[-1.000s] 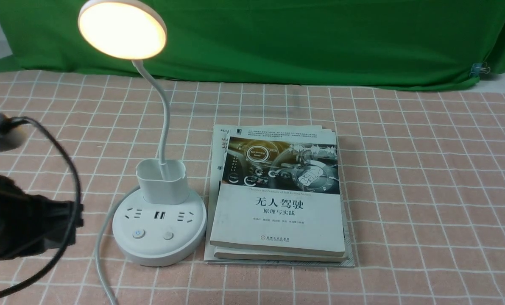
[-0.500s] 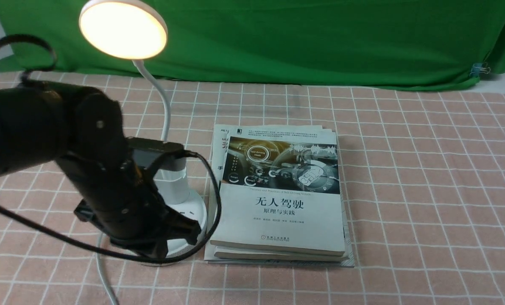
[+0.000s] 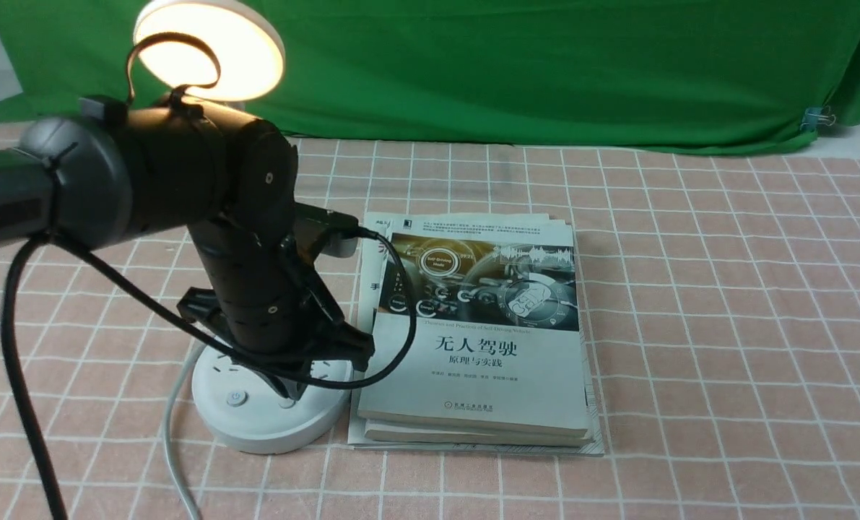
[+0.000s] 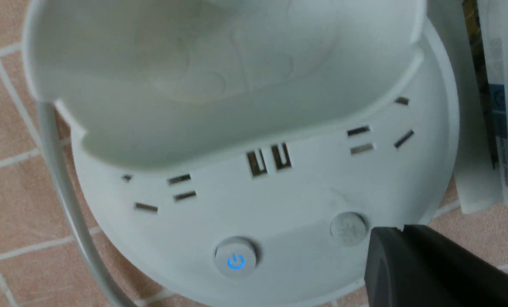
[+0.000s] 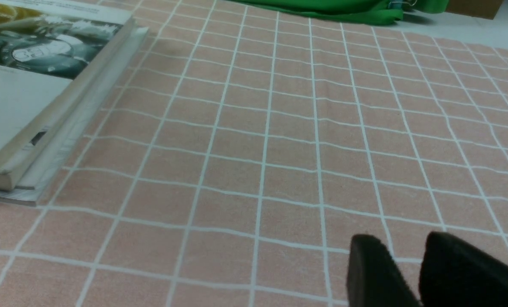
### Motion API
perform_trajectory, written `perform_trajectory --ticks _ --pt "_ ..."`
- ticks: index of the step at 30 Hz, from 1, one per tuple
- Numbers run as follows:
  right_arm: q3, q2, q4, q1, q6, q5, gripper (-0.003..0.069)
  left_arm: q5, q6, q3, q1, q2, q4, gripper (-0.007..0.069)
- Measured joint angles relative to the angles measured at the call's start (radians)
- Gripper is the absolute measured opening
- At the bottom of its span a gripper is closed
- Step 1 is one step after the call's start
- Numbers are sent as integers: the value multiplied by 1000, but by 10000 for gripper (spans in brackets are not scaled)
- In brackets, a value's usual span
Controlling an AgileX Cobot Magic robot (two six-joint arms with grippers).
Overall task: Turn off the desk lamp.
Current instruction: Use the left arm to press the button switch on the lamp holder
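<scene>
The white desk lamp stands left of centre, its round disc head (image 3: 209,47) glowing. My left arm hides its neck and cup in the front view. My left gripper (image 3: 290,390) is shut and empty, pointing down at the round base (image 3: 256,426). In the left wrist view the closed tip (image 4: 401,230) sits right beside the plain right button (image 4: 348,228); I cannot tell if it touches. The power button (image 4: 236,259) shows a blue light, and the cup (image 4: 219,72) is behind the sockets. My right gripper (image 5: 401,245) is empty, low over the cloth, with a narrow gap between its fingers.
A stack of books (image 3: 473,339) lies right against the lamp base and also shows in the right wrist view (image 5: 32,85). The lamp's white cord (image 3: 173,433) runs from the base toward the front edge. A green cloth (image 3: 545,65) hangs behind the pink checked tablecloth.
My left arm has swung in from the left edge to over the lamp base, and its gripper has come down at the right button. The lamp head stays lit.
</scene>
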Motion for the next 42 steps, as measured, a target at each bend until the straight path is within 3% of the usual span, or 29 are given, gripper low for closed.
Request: perform_trajectory --ticks 42 --pt "0 0 1 0 0 0 240 13 -48 -9 20 22 54 6"
